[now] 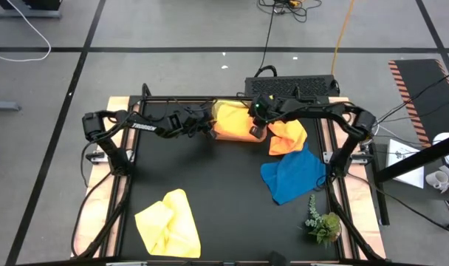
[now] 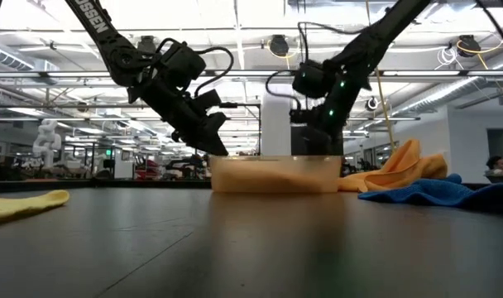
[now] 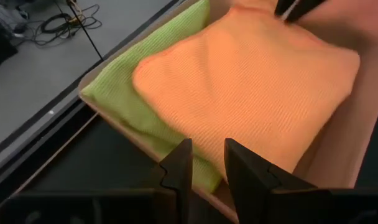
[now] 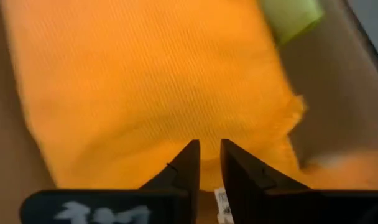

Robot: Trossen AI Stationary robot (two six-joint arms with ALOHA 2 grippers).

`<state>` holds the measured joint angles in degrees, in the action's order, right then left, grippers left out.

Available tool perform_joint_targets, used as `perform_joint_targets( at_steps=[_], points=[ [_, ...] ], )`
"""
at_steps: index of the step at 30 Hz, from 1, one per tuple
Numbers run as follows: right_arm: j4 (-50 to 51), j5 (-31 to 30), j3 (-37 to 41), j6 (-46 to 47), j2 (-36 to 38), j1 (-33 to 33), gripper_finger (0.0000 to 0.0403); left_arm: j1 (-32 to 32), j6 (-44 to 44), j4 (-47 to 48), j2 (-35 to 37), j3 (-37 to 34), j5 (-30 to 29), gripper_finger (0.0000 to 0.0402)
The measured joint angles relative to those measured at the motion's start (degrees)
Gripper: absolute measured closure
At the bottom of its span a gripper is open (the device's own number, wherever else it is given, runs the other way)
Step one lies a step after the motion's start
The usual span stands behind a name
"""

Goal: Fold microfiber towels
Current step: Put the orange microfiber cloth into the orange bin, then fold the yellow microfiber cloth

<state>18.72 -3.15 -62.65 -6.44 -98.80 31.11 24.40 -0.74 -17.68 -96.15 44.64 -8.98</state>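
Your folded orange towel (image 3: 245,93) lies flat in the tray (image 3: 338,149) at the counter's (image 1: 210,185) far edge, on top of the lime green towel (image 3: 124,93), which shows along one side; its long axis runs along the tray. The second orange towel (image 1: 287,137) is crumpled just right of the tray, touching the blue towel (image 1: 295,174) nearer you. The yellow towel (image 1: 169,222) lies loose at the near left, well apart.

Your left hand (image 3: 204,165) is at the tray's left rim, fingers a narrow gap apart, most likely gripping the rim. Your right hand (image 4: 207,155) is low over the folded towel's right end, fingers nearly together; you cannot tell whether it pinches cloth.
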Motion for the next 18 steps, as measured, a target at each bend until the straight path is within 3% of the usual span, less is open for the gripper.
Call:
perform_joint_targets(
  at_steps=[5, 9, 14, 18],
  points=[
    [0.7, 0.4, 0.0, 1.2, 7.4, -1.2, 0.0355, -0.5, 3.8, 0.2, 6.9, 0.0, 1.7, 0.0309],
    [0.7, 3.1, 0.0, 0.8, 15.2, -3.6, 0.0355, -2.9, 5.7, 6.7, 16.4, 0.0, 1.7, 0.0309],
    [-2.3, 9.4, 1.4, 2.6, 21.9, -9.5, 0.0355, -9.3, 4.5, 22.4, 28.2, 0.0, 2.9, 0.0309],
    [-9.7, 15.8, 4.2, 3.8, 20.9, -16.9, 0.0355, -17.0, -1.8, 36.3, 34.1, 0.0, 2.9, 0.0309]
  ],
)
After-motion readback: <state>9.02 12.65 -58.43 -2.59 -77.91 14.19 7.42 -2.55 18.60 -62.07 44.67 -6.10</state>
